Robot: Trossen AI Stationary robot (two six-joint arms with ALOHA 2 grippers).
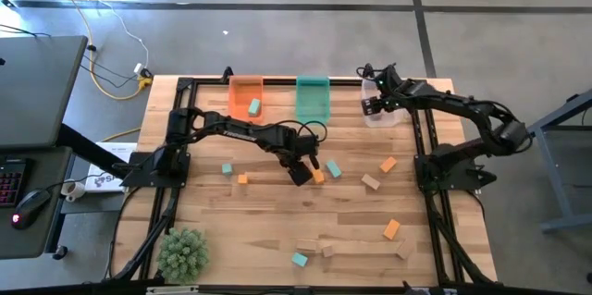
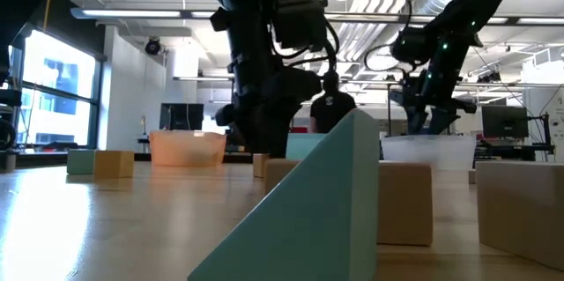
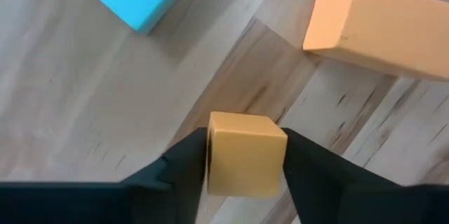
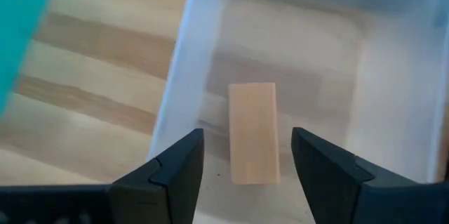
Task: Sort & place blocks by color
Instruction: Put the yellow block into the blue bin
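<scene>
Small teal, orange and light-wood blocks lie scattered on the wooden table. My left gripper (image 1: 302, 174) is at mid-table, pointing down, shut on an orange cube (image 3: 245, 152). An orange block (image 1: 318, 177) and a teal block (image 1: 333, 169) lie just beyond it. My right gripper (image 1: 372, 103) hovers open over the clear bin (image 1: 383, 116) at the far right. A light-wood bar (image 4: 252, 133) lies flat on that bin's floor, between and below the spread fingers. One teal block (image 1: 253, 106) lies in the orange bin (image 1: 245, 85). My left gripper pinches the orange cube by two opposite side faces (image 3: 212, 155), one finger on each side, coming from above and pointing down. The cube sits square between the fingers. Whether its underside rests on the table I cannot tell.
The teal bin (image 1: 313, 101) stands between the orange and clear bins along the far edge. Loose blocks include a teal one (image 1: 227, 169), orange ones (image 1: 242, 179) (image 1: 391, 229) and a wood one (image 1: 371, 181). A fuzzy green plant (image 1: 180, 253) sits at the near left corner.
</scene>
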